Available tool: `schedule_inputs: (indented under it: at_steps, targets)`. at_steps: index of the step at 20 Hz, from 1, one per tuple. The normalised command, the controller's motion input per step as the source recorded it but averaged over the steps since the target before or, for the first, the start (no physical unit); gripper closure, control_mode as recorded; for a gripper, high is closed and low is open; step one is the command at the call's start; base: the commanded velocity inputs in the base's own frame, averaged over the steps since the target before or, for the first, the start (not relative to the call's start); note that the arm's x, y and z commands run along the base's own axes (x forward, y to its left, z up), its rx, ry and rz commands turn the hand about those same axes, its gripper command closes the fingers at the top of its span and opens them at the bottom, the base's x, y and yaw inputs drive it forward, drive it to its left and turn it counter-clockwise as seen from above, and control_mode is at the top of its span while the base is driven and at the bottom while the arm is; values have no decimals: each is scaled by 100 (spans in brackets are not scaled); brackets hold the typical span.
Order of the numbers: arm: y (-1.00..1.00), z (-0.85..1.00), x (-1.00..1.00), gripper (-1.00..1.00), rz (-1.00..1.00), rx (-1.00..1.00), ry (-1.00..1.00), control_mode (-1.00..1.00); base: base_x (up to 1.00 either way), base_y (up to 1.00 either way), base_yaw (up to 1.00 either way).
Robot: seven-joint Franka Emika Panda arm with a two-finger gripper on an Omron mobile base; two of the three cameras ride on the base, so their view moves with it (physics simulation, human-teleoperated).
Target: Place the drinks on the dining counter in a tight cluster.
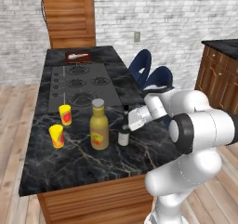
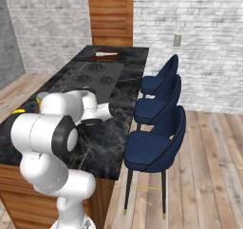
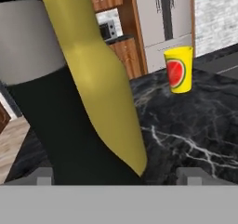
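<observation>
1. Black white-veined marble tops the dining counter (image 1: pixel 83 160), which stands on a brown wood base in a kitchen with a pale brick wall and a plank floor.
2. Its built-in cooktop (image 1: pixel 79 86) lies on the far half; I take the mustard-yellow bottle (image 1: pixel 99 125) as my landmark, standing upright just on the near side of that cooktop.
3. My slim dark wine bottle (image 1: pixel 123 134) stands upright just to the right of the yellow bottle — close beside it, though I cannot tell whether the two touch.
4. My end effector (image 1: pixel 131 121) sits at the wine bottle's neck, on the side away from the yellow bottle; from the base views I cannot tell how wide my fingers stand.
5. In the hand view the wine bottle's dark body and white label loom right in front of me, the yellow bottle behind it, and my fingertips (image 3: pixel 193 175) stand wide apart at either side — opened, not pinching the glass.
6. Two yellow cups with a red fruit print stand left of the yellow bottle: one (image 1: pixel 65 115) nearer the cooktop, one (image 1: pixel 56 136) nearer the counter's front edge.
7. Three blue chairs (image 2: pixel 156 145) line the counter's right side.
</observation>
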Motion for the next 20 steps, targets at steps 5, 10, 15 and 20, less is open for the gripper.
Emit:
schedule_inputs:
  at_steps: [5,10,15,20]
  targets:
    - [-24,1,-3,-100,0,0,-11,-100,0,0,0]
    - [-20,13,-8,-100,0,1,-15,-100,0,0,0]
    - [-23,33,0,-100,-1,0,-4,-100,0,0,0]
    - [-51,40,0,-100,-18,0,12,-100,0,0,0]
